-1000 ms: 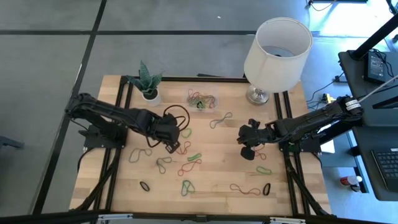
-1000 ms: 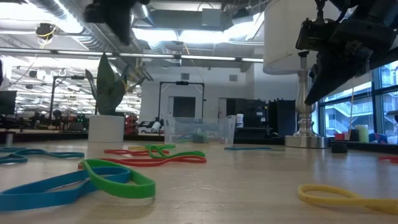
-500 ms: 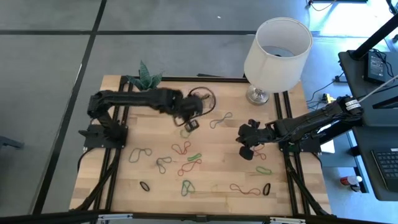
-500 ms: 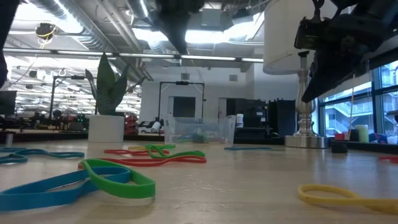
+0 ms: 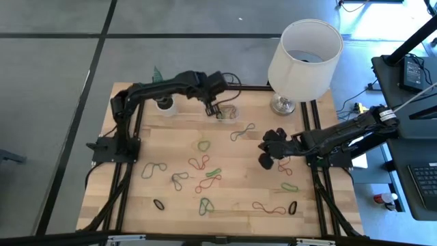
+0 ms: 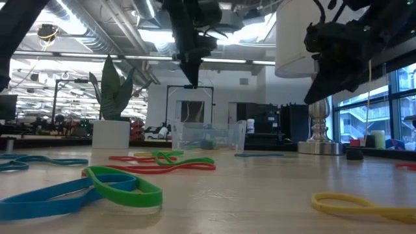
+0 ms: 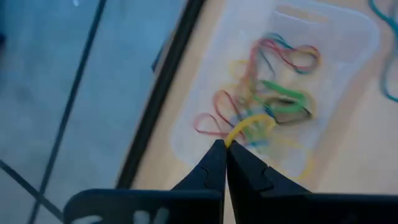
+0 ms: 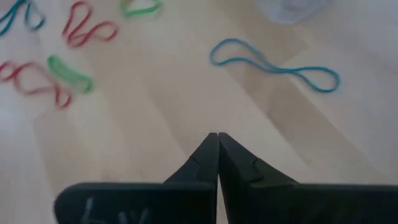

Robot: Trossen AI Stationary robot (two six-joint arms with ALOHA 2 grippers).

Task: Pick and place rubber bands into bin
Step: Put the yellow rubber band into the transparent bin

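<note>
Fingers (image 7: 219, 163) pinched on a yellow rubber band (image 7: 250, 127), my left gripper (image 5: 212, 108) had swung from mid-frame up over the bin (image 5: 229, 113) at upper centre, ready to drop, while my right gripper (image 5: 266, 161) waited shut right of centre.

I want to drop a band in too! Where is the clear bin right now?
In the high view the bin sits near the table's far edge, between the potted plant and the lamp, with the left gripper above it.

wooden table (image 5: 136, 198); scattered rubber bands (image 5: 199, 163), bin (image 5: 223, 109), lamp (image 5: 300, 58), plant pot (image 5: 164, 104)
</note>
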